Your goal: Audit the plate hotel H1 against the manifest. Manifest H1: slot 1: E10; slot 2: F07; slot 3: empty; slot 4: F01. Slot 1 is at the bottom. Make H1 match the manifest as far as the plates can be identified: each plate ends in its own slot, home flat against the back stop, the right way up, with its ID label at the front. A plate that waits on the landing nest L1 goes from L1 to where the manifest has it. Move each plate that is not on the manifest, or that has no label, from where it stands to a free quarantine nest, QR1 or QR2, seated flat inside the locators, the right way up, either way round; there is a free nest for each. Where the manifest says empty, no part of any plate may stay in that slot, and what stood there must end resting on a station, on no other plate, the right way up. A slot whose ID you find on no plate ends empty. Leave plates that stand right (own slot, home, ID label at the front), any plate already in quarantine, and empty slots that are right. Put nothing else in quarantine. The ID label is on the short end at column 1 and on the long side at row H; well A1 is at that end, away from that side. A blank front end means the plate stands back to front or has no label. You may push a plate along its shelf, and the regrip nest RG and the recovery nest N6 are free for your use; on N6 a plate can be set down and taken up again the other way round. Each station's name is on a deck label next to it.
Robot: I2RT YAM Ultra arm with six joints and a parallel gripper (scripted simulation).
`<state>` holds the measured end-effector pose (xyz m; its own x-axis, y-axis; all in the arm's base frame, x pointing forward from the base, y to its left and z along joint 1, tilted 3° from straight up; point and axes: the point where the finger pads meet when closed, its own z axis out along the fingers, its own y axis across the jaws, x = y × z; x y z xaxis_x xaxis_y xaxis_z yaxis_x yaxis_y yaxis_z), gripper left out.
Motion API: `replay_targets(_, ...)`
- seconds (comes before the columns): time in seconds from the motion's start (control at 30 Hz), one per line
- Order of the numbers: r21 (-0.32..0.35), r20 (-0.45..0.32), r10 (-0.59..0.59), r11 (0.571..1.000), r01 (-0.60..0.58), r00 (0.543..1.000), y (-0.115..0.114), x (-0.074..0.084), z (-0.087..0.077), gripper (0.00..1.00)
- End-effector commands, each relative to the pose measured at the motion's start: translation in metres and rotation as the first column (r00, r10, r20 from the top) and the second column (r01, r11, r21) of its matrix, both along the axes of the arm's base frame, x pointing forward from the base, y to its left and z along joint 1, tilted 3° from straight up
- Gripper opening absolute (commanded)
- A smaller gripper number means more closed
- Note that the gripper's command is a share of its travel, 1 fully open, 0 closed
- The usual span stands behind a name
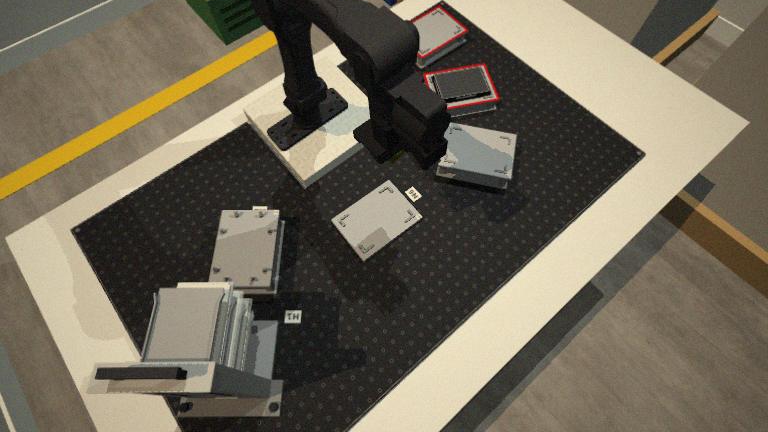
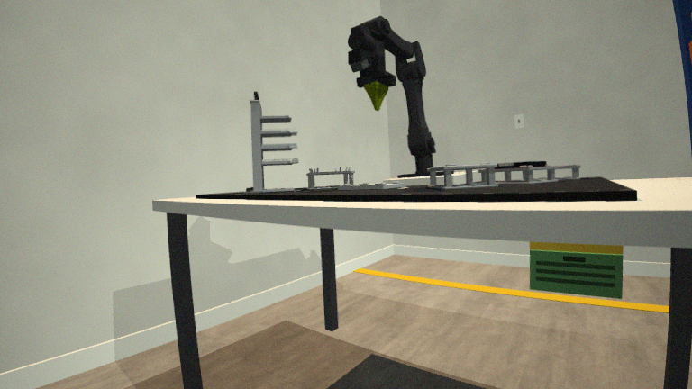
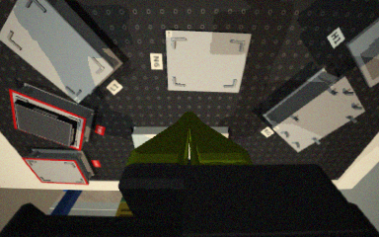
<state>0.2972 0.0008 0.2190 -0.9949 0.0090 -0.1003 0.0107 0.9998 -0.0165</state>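
My gripper (image 2: 376, 94) is shut and empty, its green fingers pressed together (image 3: 189, 143). It hangs high above the deck, near the arm's base, between the recovery nest N6 (image 1: 376, 219) and the landing nest L1 (image 1: 478, 154). L1 (image 3: 54, 46) is bare. The plate hotel H1 (image 1: 186, 336) stands at the near left corner, and in the side view its four shelves (image 2: 275, 140) show edge-on. I cannot tell what lies in its slots. A dark plate (image 1: 461, 85) (image 3: 44, 123) sits in one red-framed quarantine nest. The other quarantine nest (image 1: 438, 31) is bare.
The regrip nest (image 1: 246, 249) stands just behind the hotel and is bare; it also shows in the wrist view (image 3: 316, 111). N6 (image 3: 207, 61) is bare. The arm's base plate (image 1: 305, 118) sits on a pale block at the deck's back edge.
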Motion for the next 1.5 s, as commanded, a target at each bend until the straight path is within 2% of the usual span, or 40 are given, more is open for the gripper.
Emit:
replay_targets(0.0, -0.002, -0.051, 0.000, 1.000, 0.000, 0.999, -0.042, -0.010, 0.013, 0.00)
replay_targets(0.33, -0.002, -0.051, 0.000, 1.000, 0.000, 0.999, -0.069, -0.011, 0.013, 0.00)
replay_targets(1.07, -0.002, -0.051, 0.000, 1.000, 0.000, 0.999, -0.069, -0.010, 0.013, 0.00)
replay_targets(1.17, -0.016, -0.010, -0.026, 1.000, 0.026, 1.000, -0.070, -0.012, 0.012, 0.00)
replay_targets(1.2, -0.034, 0.057, -0.034, 0.999, 0.036, 0.998, -0.079, -0.002, 0.015, 0.00)
replay_targets(1.27, -0.034, 0.057, -0.034, 0.999, 0.036, 0.998, -0.079, -0.002, 0.015, 0.00)
replay_targets(1.3, -0.034, 0.055, -0.043, 0.998, 0.044, 0.998, -0.093, -0.009, 0.017, 0.00)
replay_targets(1.37, -0.034, 0.054, -0.060, 0.998, 0.061, 0.997, -0.098, -0.017, 0.016, 0.00)
replay_targets(1.47, -0.045, 0.096, -0.084, 0.995, 0.088, 0.992, -0.107, -0.020, 0.016, 0.00)
